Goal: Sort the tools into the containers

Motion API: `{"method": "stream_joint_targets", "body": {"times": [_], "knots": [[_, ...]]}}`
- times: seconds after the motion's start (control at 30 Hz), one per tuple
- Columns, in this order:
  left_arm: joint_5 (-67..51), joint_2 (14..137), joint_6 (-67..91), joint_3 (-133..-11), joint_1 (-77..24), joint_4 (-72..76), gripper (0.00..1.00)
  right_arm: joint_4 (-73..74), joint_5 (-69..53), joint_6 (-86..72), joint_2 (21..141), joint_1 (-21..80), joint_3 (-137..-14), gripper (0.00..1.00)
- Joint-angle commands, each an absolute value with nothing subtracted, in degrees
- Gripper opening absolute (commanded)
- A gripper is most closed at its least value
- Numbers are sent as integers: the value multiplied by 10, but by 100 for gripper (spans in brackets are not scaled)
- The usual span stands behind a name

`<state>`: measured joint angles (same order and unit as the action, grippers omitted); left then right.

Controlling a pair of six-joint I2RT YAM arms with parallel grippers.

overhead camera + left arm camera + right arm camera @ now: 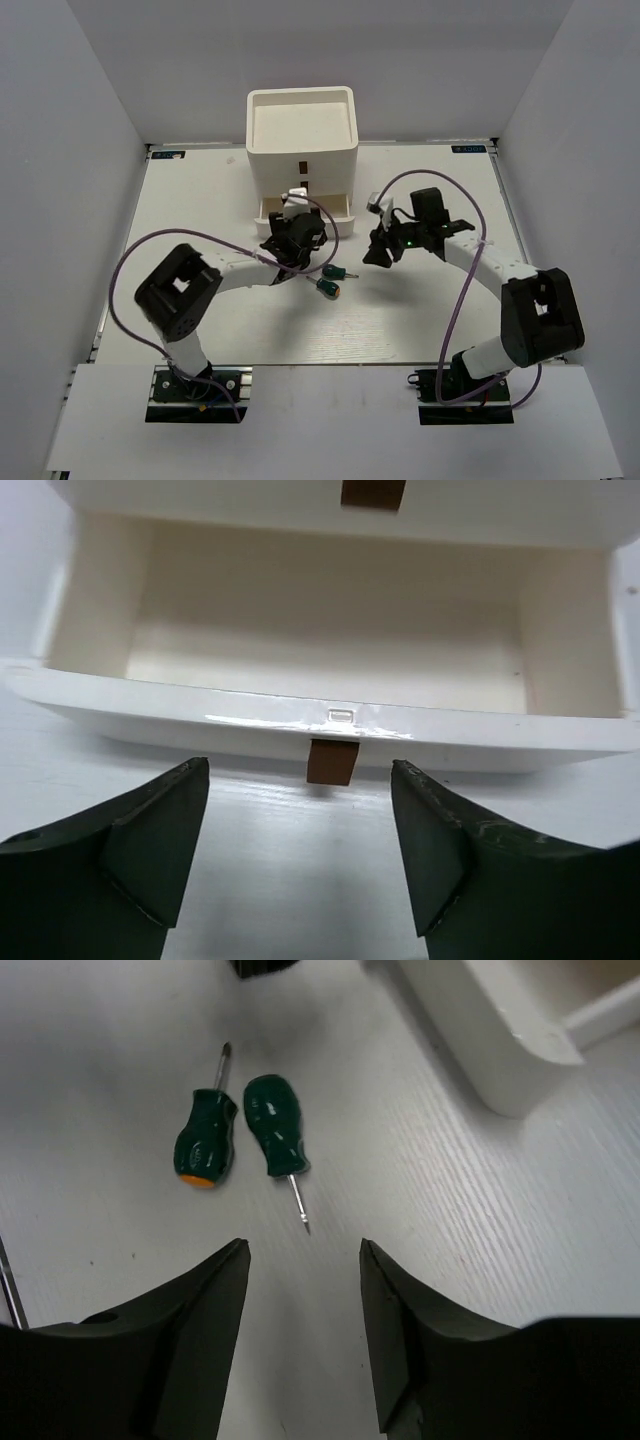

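Facing the pulled-out drawer (200, 718) of the white organizer (280, 165), your left gripper (298, 780) hangs spread and empty; your right gripper (302, 1250), also released, hovers above two stubby green screwdrivers (205, 1145) lying side by side on the table (450, 1220).

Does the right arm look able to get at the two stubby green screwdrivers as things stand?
Probably yes: the right claw hangs open facing the screwdrivers, which lie side by side on the table with nothing over them.
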<state>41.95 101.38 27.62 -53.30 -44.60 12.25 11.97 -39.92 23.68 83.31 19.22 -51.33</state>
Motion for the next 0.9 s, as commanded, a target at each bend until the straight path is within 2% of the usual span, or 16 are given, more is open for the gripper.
{"method": "stream_joint_targets", "body": {"times": [0.0,0.07,0.1,0.2,0.23,0.27,0.33,0.4,0.53,0.63,0.67,0.77,0.8,0.87], "knots": [[446,895,284,-541,-448,55,83,147,-404,327,853,240,-534,54],[446,852,308,-541,-448,-1,73,141,-374,328,874,262,-542,52],[440,829,315,-532,-448,-50,50,138,-367,330,891,282,-557,53],[416,731,362,-505,-448,-135,8,126,-330,344,919,307,-569,63],[408,709,384,-498,-448,-201,6,116,-321,355,938,315,-571,65],[390,666,419,-485,-448,-232,6,113,-305,362,946,319,-573,71],[370,623,466,-468,-448,-291,31,99,-292,375,963,332,-579,71],[331,561,510,-432,-448,-336,52,100,-274,389,986,337,-592,72],[277,492,576,-383,-448,-373,60,107,-277,410,1013,345,-612,72],[246,485,588,-372,-448,-380,61,105,-272,426,1029,362,-614,72],[236,495,588,-372,-448,-380,61,104,-270,428,1041,371,-618,69],[215,526,588,-394,-448,-380,61,115,-275,436,1050,382,-624,50],[208,552,588,-400,-448,-374,61,126,-283,439,1050,388,-626,32],[185,575,588,-411,-448,-367,63,148,-301,444,1047,388,-632,14]]}}
